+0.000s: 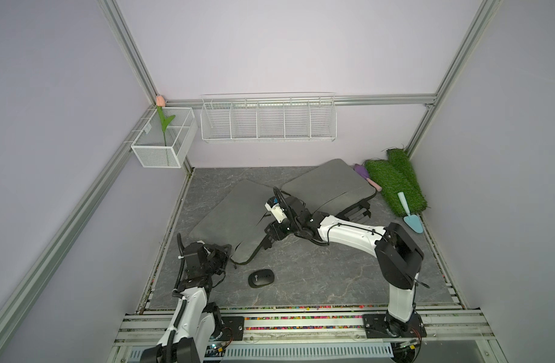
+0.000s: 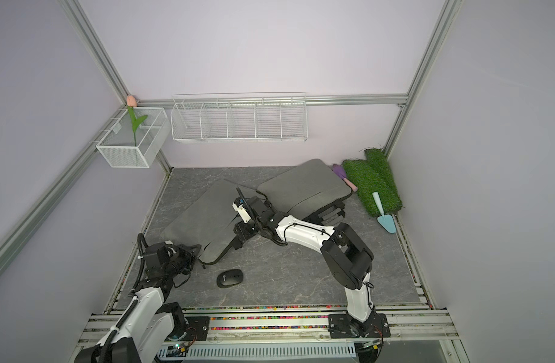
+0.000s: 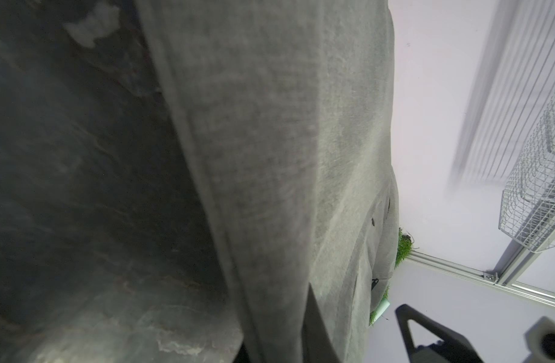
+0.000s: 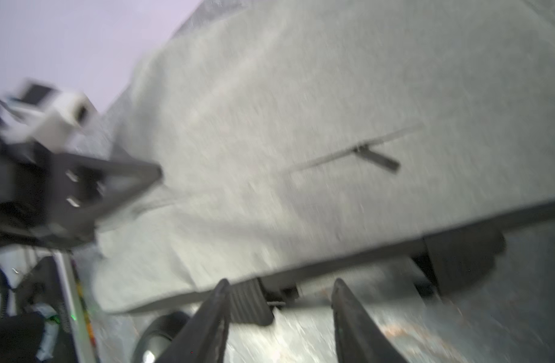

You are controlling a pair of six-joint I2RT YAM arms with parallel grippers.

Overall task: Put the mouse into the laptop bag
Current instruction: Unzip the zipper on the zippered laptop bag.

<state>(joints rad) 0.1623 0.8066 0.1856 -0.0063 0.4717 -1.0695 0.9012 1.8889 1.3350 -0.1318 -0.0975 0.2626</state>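
Toward the near edge of the worktop [image 1: 332,283]: the mouse [image 1: 261,278] lies flat and free, left of middle. It is close to the laptop bag's near corner but apart from it.
Laptop bag [image 1: 235,213]: it lies slantwise from the left edge toward the middle. A second grey bag [image 1: 329,185] lies behind it, toward the far right corner.
Left jaws: closed at the bag's near left corner. They seem to pinch the cloth edge, probably to lift it into a mouth.
Right jaws: parted and holding nothing, at the bag's near long edge beside a dark strap [image 4: 251,301]. They are likely placed to help spread the opening.
Progress: the mouse is not yet picked up, and no open pocket shows.
Both top views: only these show the mouse, both bags and the gap between mouse and bag together.
Left wrist view: the cloth fills the picture, with shadowed worktop beside it, so the edge looks raised.
Right wrist view: though blurred, it shows a zip pull [image 4: 375,158] on the bag's face, and the space between the right jaws.
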